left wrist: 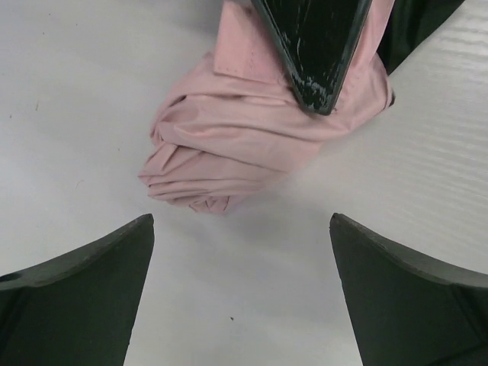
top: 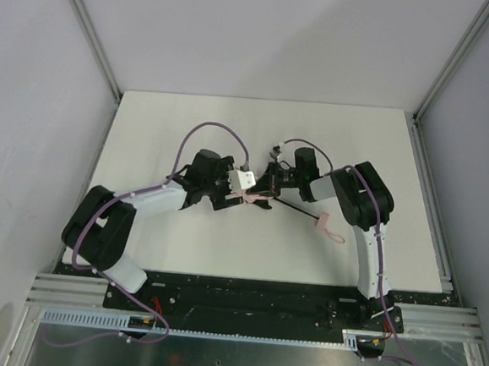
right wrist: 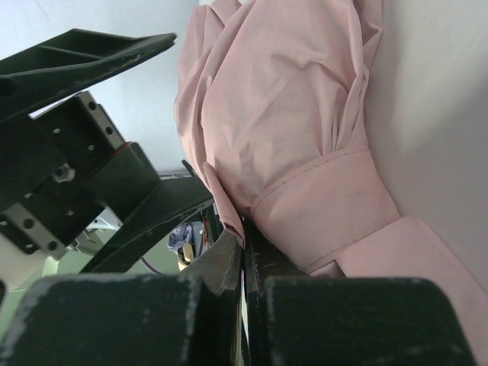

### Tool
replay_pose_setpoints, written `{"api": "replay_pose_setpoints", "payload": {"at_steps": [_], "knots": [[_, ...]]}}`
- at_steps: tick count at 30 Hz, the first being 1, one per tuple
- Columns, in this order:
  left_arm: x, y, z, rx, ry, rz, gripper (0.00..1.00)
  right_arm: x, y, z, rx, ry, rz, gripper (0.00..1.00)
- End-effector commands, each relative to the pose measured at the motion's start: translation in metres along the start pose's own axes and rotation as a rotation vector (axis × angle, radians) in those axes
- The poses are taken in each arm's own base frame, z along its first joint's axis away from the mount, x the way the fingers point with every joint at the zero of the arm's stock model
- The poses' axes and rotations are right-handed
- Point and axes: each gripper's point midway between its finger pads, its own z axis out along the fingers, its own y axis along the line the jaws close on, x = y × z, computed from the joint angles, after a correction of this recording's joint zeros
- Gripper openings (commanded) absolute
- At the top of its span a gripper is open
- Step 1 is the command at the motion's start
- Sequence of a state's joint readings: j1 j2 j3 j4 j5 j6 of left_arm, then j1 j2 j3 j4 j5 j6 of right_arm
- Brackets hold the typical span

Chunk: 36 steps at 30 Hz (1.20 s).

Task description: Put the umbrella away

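While two arms fold inward over the white table [top: 181, 237], one pale pink umbrella [left wrist: 244, 145] lies at its centre, fabric bundled, its black shaft [top: 297, 209] running toward 4 o'clock to a small pink handle [top: 324, 221]. The left arm reaches in from 7 o'clock, its left claw [left wrist: 241, 223] spread wide and empty, the bundle just ahead at 12 o'clock. The right arm bends its elbow at 3 o'clock, with the right claw [right wrist: 242, 255] closed tight against the fabric; whether a fold is pinched cannot be told.
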State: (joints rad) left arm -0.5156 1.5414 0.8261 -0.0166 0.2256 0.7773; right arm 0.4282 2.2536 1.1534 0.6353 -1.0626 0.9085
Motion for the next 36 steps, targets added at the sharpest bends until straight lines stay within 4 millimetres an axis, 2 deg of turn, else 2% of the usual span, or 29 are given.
{"api": "replay_pose_setpoints", "payload": {"at_steps": [1, 8, 12, 15, 17, 22, 25, 27, 31, 34, 36], "knots": [[-0.021, 0.039, 0.010, -0.145, -0.042, 0.178, 1.00, 0.016, -0.076, -0.018, 0.211, -0.035, 0.217, 0.00], [-0.027, 0.039, 0.033, -0.177, -0.047, 0.267, 0.99, 0.009, -0.070, -0.023, 0.205, -0.044, 0.197, 0.00], [-0.040, 0.036, 0.044, -0.150, -0.086, 0.288, 0.99, 0.007, -0.071, -0.026, 0.208, -0.048, 0.198, 0.00], [-0.045, 0.032, 0.057, -0.113, -0.082, 0.312, 0.94, 0.006, -0.072, -0.027, 0.207, -0.052, 0.198, 0.00], [-0.045, 0.027, 0.064, -0.064, -0.073, 0.306, 0.82, 0.006, -0.071, -0.027, 0.206, -0.050, 0.195, 0.00], [-0.041, 0.013, 0.073, 0.019, -0.049, 0.263, 0.35, 0.004, -0.068, -0.027, 0.205, -0.053, 0.186, 0.00], [-0.045, 0.002, 0.066, 0.085, -0.061, 0.226, 0.12, 0.000, -0.062, -0.027, 0.197, -0.054, 0.173, 0.00], [-0.050, -0.008, 0.056, 0.145, -0.077, 0.180, 0.03, -0.002, -0.056, -0.029, 0.195, -0.057, 0.163, 0.00], [-0.067, -0.032, 0.027, 0.293, -0.143, 0.051, 0.00, -0.005, -0.042, -0.032, 0.191, -0.057, 0.146, 0.00], [-0.085, -0.039, -0.002, 0.384, -0.206, -0.122, 0.00, 0.001, -0.027, -0.037, 0.220, -0.035, 0.131, 0.00], [-0.099, -0.051, -0.023, 0.467, -0.264, -0.225, 0.00, 0.006, -0.015, -0.038, 0.237, -0.020, 0.106, 0.00]]}}
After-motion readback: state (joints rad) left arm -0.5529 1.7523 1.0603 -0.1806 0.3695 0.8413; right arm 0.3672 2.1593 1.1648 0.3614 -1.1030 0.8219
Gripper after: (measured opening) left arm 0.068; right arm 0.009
